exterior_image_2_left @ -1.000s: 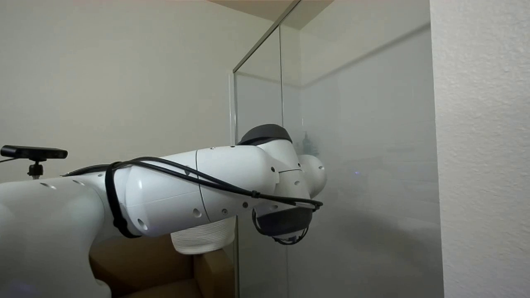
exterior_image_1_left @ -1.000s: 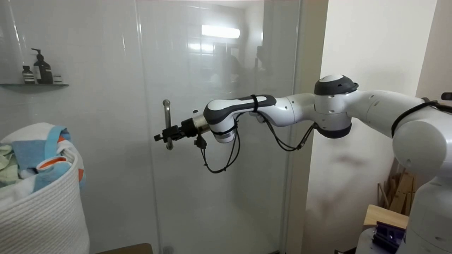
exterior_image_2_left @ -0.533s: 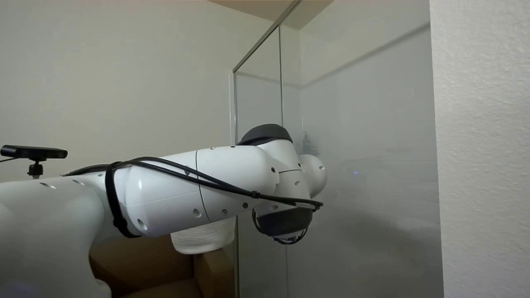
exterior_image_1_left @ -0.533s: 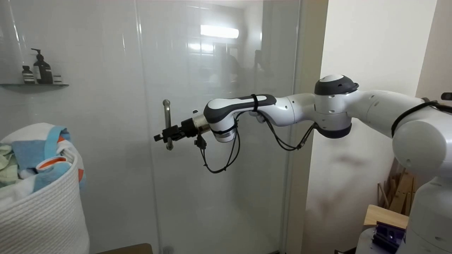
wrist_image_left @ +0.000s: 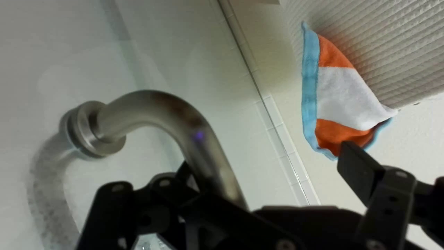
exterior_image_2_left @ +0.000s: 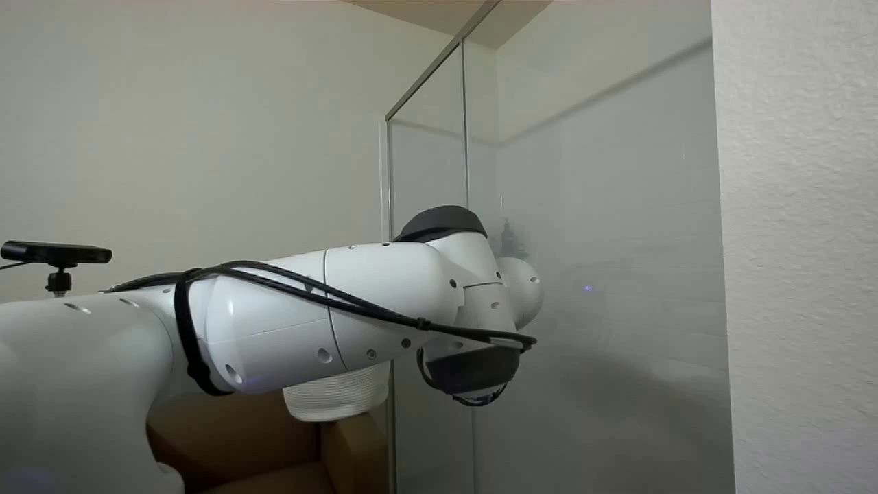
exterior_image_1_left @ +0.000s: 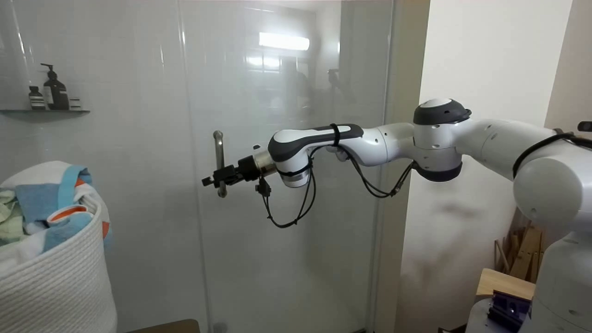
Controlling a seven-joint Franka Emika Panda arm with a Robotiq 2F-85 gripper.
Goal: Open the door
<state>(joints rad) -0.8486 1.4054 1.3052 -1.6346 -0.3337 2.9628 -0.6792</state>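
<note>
Door point(exterior_image_1_left: 247, 217), tall and of clear glass, takes up the middle of the frame in an exterior view, nearly from top to bottom. Its silver bar handle point(exterior_image_1_left: 219, 150) stands upright a little left of centre, and my claw point(exterior_image_1_left: 214, 179) crosses the lower half of it. My arm point(exterior_image_1_left: 437, 138) reaches from the right edge, roughly level, with black cables point(exterior_image_1_left: 303, 215) looping below. In the wrist view I have my fingers point(wrist_image_left: 360, 170) spread: one stands well apart from the handle, toward the right of the frame, while the tip of the other shows inside the handle's bend, partly hidden by it, near the middle. Whether that tip touches metal I cannot tell. One end of the handle meets the glass at a round collar point(wrist_image_left: 100, 145), left of centre.

In an exterior view the door also shows right of centre, beside another glass panel point(exterior_image_2_left: 429, 165) under a metal rail point(exterior_image_2_left: 439, 63). Whether it stands ajar I cannot tell.

A white woven basket point(exterior_image_1_left: 60, 286) at lower left holds heaped cloths point(exterior_image_1_left: 39, 199); in the wrist view's upper right, an orange, white and blue cloth corner point(wrist_image_left: 343, 93) hangs beside its wall. A shelf point(exterior_image_1_left: 46, 111) at upper left carries a dark pump bottle point(exterior_image_1_left: 56, 96), a smaller dark bottle point(exterior_image_1_left: 37, 98) and a small container point(exterior_image_1_left: 75, 104).
</note>
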